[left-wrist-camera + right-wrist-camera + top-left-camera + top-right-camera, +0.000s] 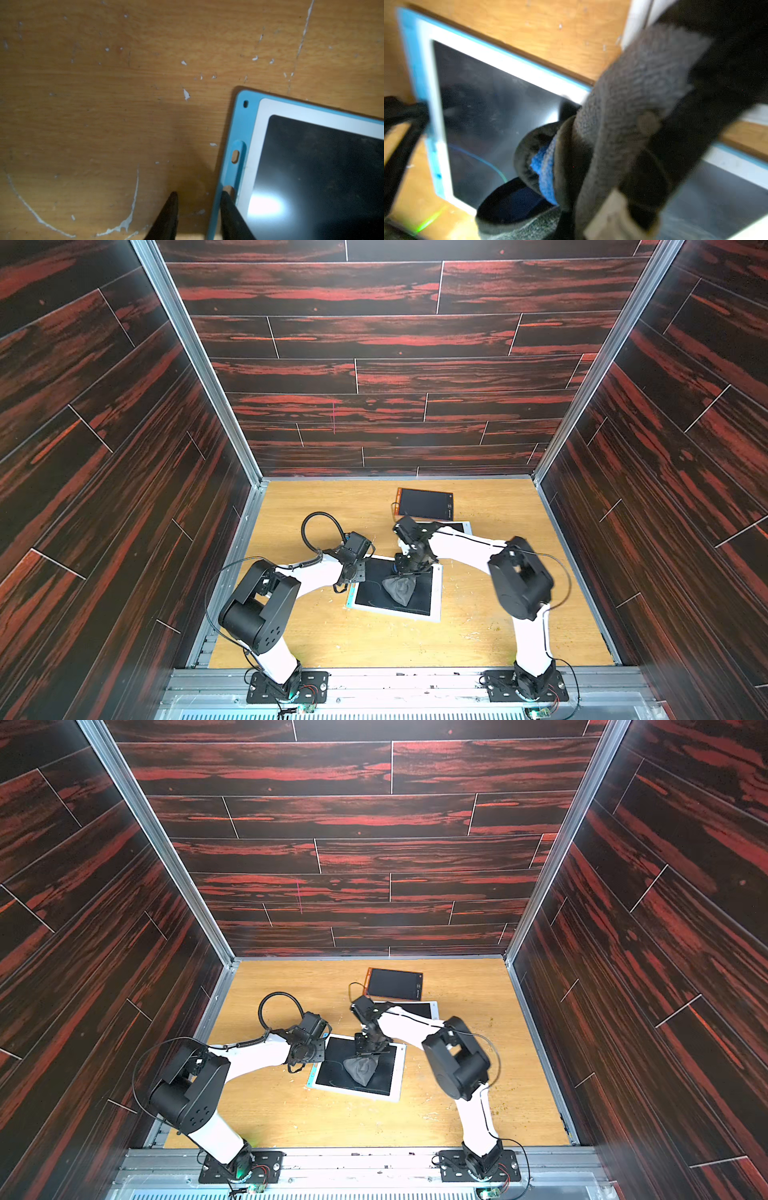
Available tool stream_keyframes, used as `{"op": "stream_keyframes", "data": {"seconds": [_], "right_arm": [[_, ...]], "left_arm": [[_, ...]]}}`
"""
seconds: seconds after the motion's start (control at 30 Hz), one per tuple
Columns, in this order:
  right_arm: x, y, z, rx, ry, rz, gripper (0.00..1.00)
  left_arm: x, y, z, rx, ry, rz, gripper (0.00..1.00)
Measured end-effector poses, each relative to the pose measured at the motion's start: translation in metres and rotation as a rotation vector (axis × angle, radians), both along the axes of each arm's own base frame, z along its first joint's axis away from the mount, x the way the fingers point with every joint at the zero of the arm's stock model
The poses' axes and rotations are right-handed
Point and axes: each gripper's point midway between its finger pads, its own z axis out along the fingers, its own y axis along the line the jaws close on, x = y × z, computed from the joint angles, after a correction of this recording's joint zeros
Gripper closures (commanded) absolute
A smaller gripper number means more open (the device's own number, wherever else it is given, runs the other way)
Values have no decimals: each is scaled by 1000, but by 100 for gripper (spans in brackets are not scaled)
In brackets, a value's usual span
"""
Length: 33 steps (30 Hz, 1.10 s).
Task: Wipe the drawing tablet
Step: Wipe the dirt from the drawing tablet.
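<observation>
The drawing tablet [374, 595] [334, 1073], a black screen in a white and blue frame, lies flat at the middle of the table. On its screen rests a grey cloth [399, 590] [360, 1070], bunched up, with my right gripper [402, 569] shut on its top from above. In the right wrist view the cloth [633, 83] fills the foreground and hides the jaws; a thin green line [483, 160] shows on the screen. My left gripper [200, 191] stands open at the tablet's left edge [241, 128], one finger on the blue rim, the other over the table.
A second tablet [424, 504] [395, 984] with an orange edge lies at the back of the table. A white-framed one [461, 526] [422, 1007] lies partly under my right arm. Dark panel walls close in three sides. The wooden tabletop [104, 104] is scratched.
</observation>
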Motion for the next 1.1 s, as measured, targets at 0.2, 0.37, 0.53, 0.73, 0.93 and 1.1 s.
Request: {"op": "stream_keyframes", "data": {"seconds": [0.2, 0.37, 0.53, 0.73, 0.93, 1.1], "right_arm": [[-7, -72, 0, 68, 13, -148, 100], [-11, -71, 0, 58, -27, -139, 100], [-14, -28, -1, -33, -32, -57, 100], [-15, 48, 0, 8, -1, 40, 100], [-15, 39, -1, 18, -4, 37, 100], [-32, -23, -5, 13, -29, -29, 100]], "left_arm": [[0, 0, 0, -8, -10, 1, 65], [-1, -1, 1, -20, -12, -3, 65], [-2, -1, 1, -27, -11, 1, 65], [-2, -2, 1, -30, -10, 5, 65], [-2, -2, 1, -30, -9, 5, 65], [-2, -1, 1, -31, -11, 8, 64]]}}
